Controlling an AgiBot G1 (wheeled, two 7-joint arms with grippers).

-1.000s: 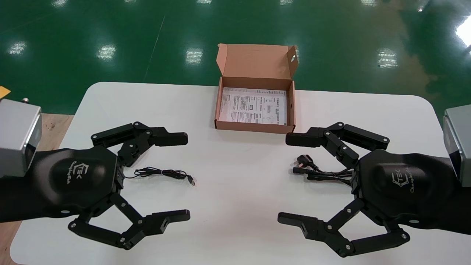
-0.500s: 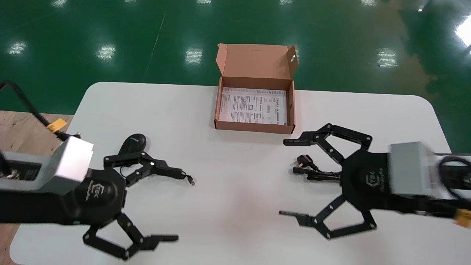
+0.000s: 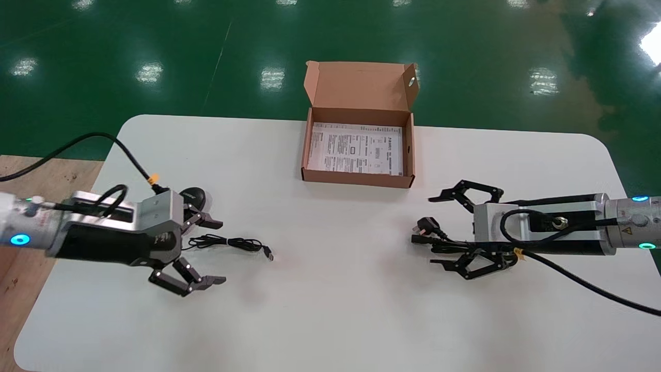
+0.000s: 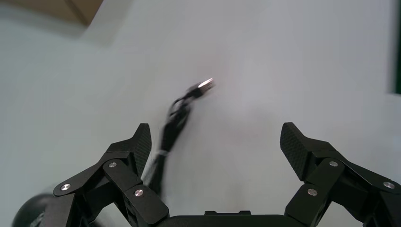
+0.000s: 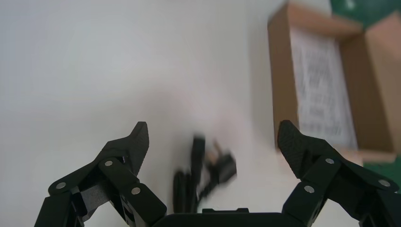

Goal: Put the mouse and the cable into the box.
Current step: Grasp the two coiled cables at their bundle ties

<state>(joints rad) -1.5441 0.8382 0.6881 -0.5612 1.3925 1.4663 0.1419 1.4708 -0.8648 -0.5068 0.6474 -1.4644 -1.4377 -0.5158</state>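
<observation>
mouse [image 3: 196, 196] [image 4: 27, 215]: black, rounded, pale logo on top; thin black lead [image 3: 232, 242] [image 4: 176, 119] trailing toward mid-table, ending in a metal USB plug [image 3: 268, 253] [image 4: 206, 84].
mouse, place: on the white table [image 3: 330, 299], robot's left side, partly hidden behind the wrist.
mouse against hand: just beyond the far finger of the left gripper [image 3: 213, 252] [image 4: 216, 142], outside the jaws; lead lying between the fingers, untouched.
left gripper: spread wide, low over the table, holding nothing.
power cable [image 3: 449, 244] [image 5: 189, 187]: black, coiled into a tight bundle, chunky wall plug [image 3: 427, 225] at the end nearer mid-table.
power cable, place: on the table's right side, nearer than the box's right front corner.
power cable against hand: between the fingers of the right gripper [image 3: 438, 230] [image 5: 213, 137], not clamped.
right gripper: splayed wide, astride the bundle, gripping nothing.
box [image 3: 356, 179] [image 5: 279, 80]: brown cardboard, lid upright, printed sheet [image 3: 356, 149] on its floor; far middle of the table, well apart from both grippers.
count: one mouse with one lead, one power cable, one box, two grippers.
</observation>
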